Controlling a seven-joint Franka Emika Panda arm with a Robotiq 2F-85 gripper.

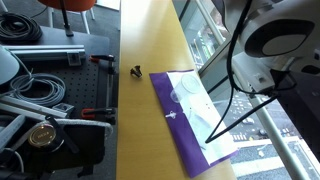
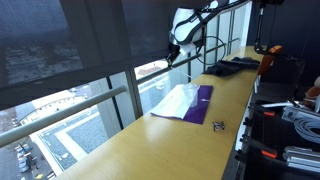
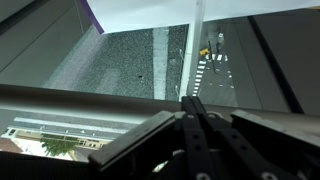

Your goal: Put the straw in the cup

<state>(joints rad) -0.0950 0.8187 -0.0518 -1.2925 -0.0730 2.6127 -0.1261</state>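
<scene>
Up by the window, the jaws are clamped on the straw point(image 3: 194, 50), which sticks straight out from them. Down on the table point(image 1: 150, 30), the cup point(image 1: 183, 95) sits on a purple mat point(image 1: 180, 140), well apart.

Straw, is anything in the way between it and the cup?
Nothing visible does. The gripper holds the straw up in the air; the cup is on the purple mat below, with only open air between.
</scene>
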